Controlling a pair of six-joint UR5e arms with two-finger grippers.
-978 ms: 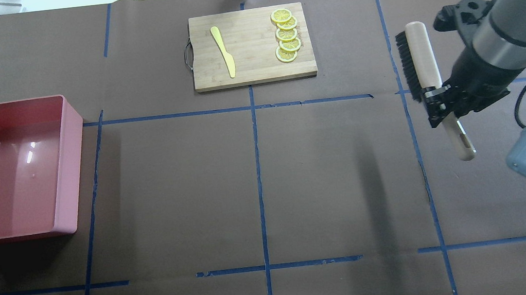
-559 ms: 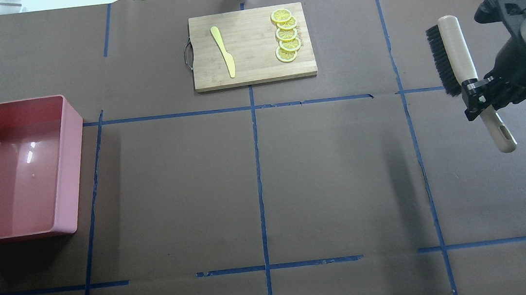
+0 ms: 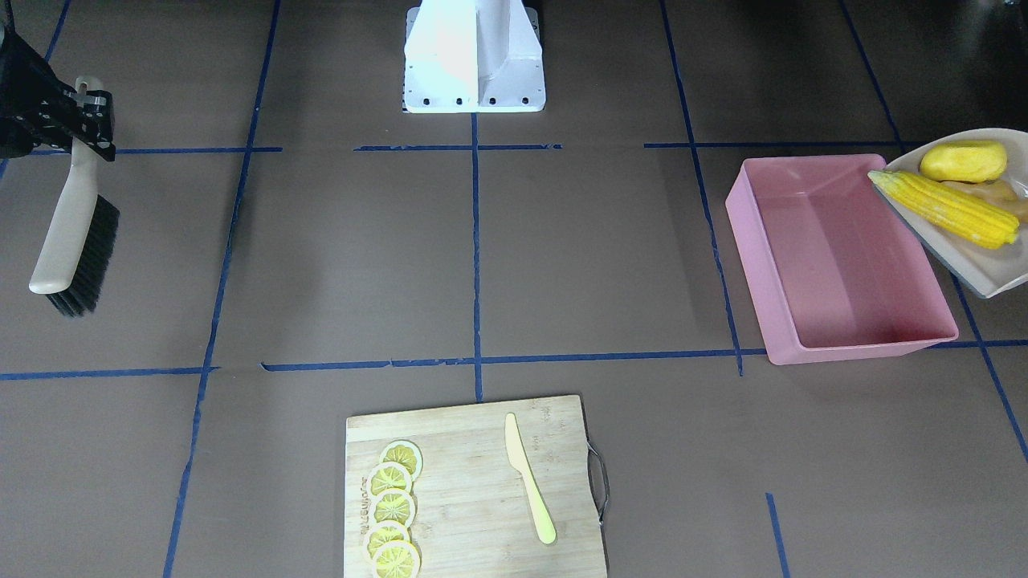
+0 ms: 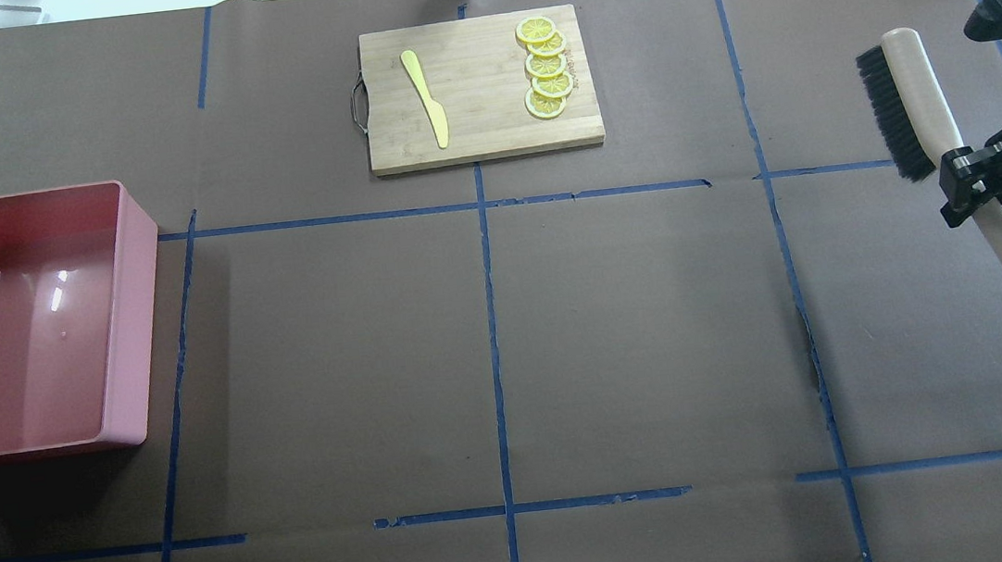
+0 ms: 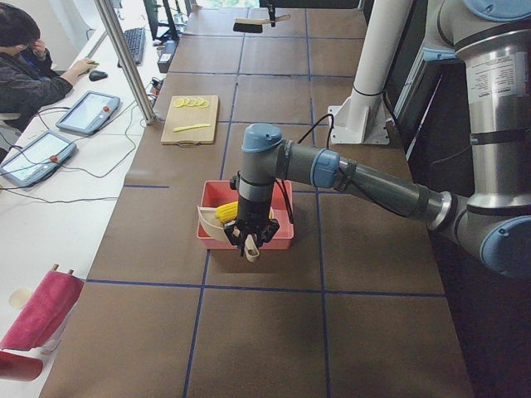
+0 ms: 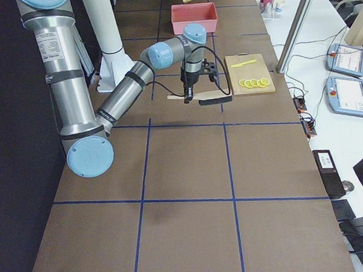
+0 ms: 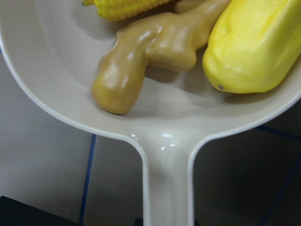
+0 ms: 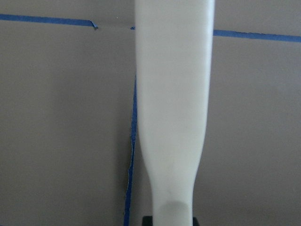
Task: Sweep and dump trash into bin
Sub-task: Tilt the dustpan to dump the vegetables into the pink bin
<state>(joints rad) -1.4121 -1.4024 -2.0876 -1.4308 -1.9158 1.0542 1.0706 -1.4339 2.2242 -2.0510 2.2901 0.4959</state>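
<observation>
Dustpan sat at 3 o'clock rim of bin, front view; I judged slow inward tilt best for corn cob. Left gripper: held dustpan by its handle; right gripper clenched brush

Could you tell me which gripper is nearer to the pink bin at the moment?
Left. The left gripper is at the handle of the dustpan, right beside the bin; the right gripper, shut on the brush, is far off on the opposite side.

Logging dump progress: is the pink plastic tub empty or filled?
Empty: the rectangular pink plastic tub shows a bare floor; yellow corn cob, lumpy yellow piece and tan ginger root lie in the beige dustpan.
</observation>
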